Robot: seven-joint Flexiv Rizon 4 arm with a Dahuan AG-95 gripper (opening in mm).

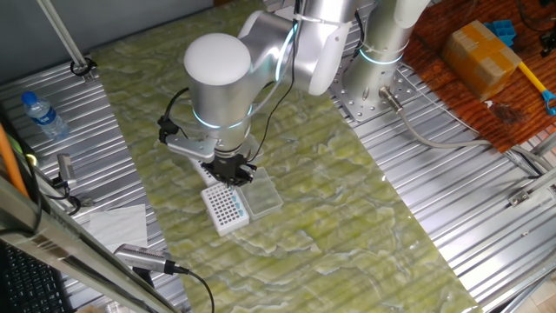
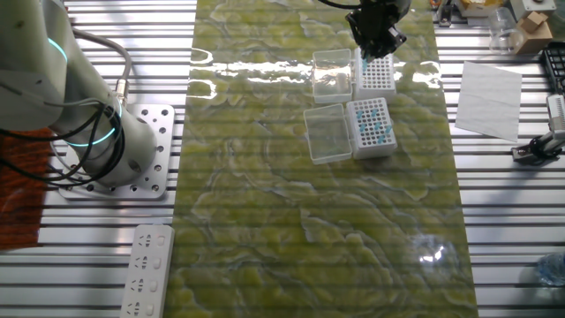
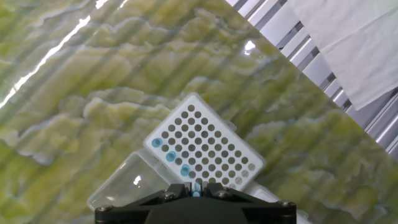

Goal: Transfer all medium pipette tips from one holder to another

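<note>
Step in hand: placing a tip into the far holder (image 2: 376, 77), judged from the pose over it.
Pincer: gripper (image 3: 196, 188) hanging low above the far holder, jaws close together with a speck of light blue between them; probably clamped on one tip, though too small to confirm.
Medium pipette tips: most standing in the near holder (image 2: 372, 126) as blue dots (image 2: 380, 130); three already seated (image 3: 170, 157) along one edge of the far holder's grid in the hand view.
Next hole: likely the bare one just beside the last seated tip, continuing that row.
Doing it well: keeping the tip upright, centring over the hole before lowering, descending straight, parting the jaws only once seated.
Risk: a tilted tip catching the hole's rim; clear lids (image 2: 332, 72) beside both holders to be avoided.
</note>
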